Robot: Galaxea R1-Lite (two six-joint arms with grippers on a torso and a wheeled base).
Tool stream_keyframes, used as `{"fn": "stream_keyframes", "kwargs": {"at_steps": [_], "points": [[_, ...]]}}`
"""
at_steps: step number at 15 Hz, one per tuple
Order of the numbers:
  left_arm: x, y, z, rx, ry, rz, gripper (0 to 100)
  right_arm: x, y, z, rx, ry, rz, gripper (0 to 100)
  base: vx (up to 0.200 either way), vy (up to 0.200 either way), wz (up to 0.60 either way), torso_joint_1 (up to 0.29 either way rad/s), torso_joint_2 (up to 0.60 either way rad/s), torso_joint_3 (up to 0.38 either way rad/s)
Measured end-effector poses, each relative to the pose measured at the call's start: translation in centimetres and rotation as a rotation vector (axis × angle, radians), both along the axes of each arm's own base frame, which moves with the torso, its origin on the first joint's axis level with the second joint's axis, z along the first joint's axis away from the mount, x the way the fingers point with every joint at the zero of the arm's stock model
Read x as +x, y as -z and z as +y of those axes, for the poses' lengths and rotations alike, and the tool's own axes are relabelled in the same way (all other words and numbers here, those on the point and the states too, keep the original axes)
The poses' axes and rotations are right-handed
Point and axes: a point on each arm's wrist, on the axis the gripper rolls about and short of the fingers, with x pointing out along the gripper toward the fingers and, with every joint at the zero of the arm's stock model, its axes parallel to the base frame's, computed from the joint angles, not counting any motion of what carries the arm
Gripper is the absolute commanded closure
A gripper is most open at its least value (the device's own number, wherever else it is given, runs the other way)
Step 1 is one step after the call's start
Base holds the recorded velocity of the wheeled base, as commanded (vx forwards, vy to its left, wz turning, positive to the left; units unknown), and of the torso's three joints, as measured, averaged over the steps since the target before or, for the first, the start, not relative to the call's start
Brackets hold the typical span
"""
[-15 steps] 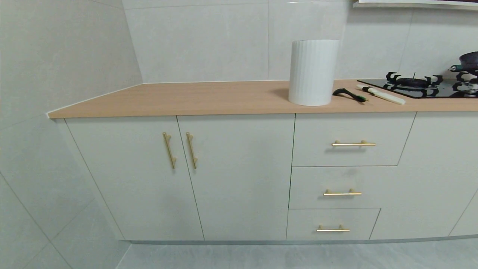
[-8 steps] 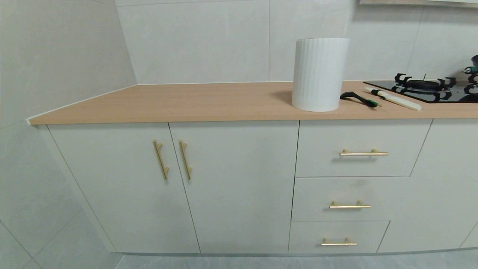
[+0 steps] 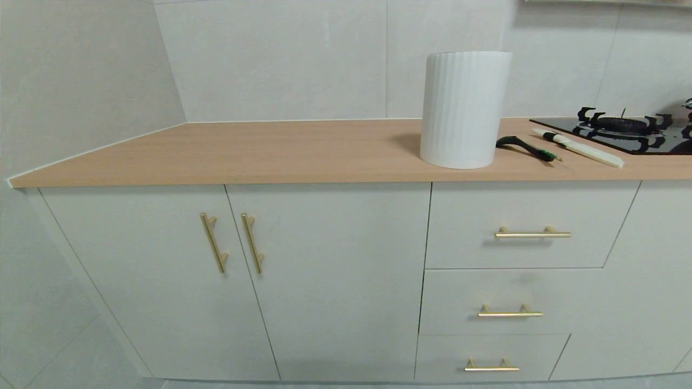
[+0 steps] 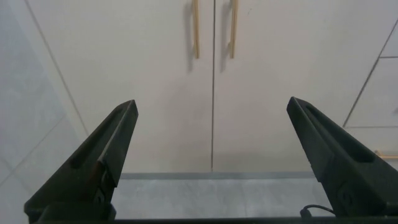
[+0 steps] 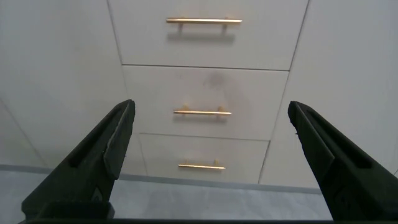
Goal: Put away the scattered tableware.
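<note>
On the wooden counter (image 3: 270, 151) stands a tall white ribbed holder (image 3: 464, 108). Just to its right lie a black-and-green utensil (image 3: 525, 147) and a long cream utensil with a dark band (image 3: 578, 148). My left gripper (image 4: 211, 109) is open and empty, low down in front of the double cabinet doors (image 4: 213, 93). My right gripper (image 5: 211, 109) is open and empty too, facing the drawer fronts (image 5: 205, 99).
A black gas hob (image 3: 621, 132) sits at the counter's right end. Below the counter are two doors with gold handles (image 3: 232, 243) and three drawers with gold bar handles (image 3: 532, 234). Tiled walls close the left and back.
The whole head view has shifted: the counter and cabinets look nearer and lower in the picture, so the camera has moved. The holder and utensils keep their places on the counter.
</note>
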Motion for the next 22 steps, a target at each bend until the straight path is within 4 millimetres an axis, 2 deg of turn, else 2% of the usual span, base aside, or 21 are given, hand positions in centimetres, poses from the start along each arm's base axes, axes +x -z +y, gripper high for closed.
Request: {"fn": "stream_keyframes", "kwargs": {"at_steps": [1, 15, 16, 19, 22], "points": [[0.0, 0.0, 0.0, -0.001, -0.001, 0.000, 0, 0.0, 0.0, 0.0, 0.000, 0.000, 0.000, 0, 0.000, -0.200, 0.00, 0.002, 0.00, 0.012], [0.0, 0.0, 0.0, -0.003, 0.000, 0.000, 0, 0.0, -0.2, 0.0, -0.003, 0.004, -0.011, 0, 0.000, 0.000, 0.00, 0.000, 0.00, 0.000], [0.0, 0.0, 0.0, -0.003, 0.000, 0.000, 0, -0.2, -0.8, 0.0, 0.007, -0.001, -0.025, 0, 0.000, 0.000, 0.00, 0.000, 0.00, 0.000], [0.0, 0.0, 0.0, -0.003, 0.000, 0.000, 0, -1.0, -4.6, 0.0, 0.044, -0.035, -0.106, 0, 0.000, 0.000, 0.00, 0.000, 0.00, 0.000], [0.0, 0.0, 0.0, -0.003, 0.000, 0.000, 0, 0.0, -6.2, 0.0, 0.029, -0.082, -0.035, 0, 0.000, 0.000, 0.00, 0.000, 0.00, 0.000]]}}
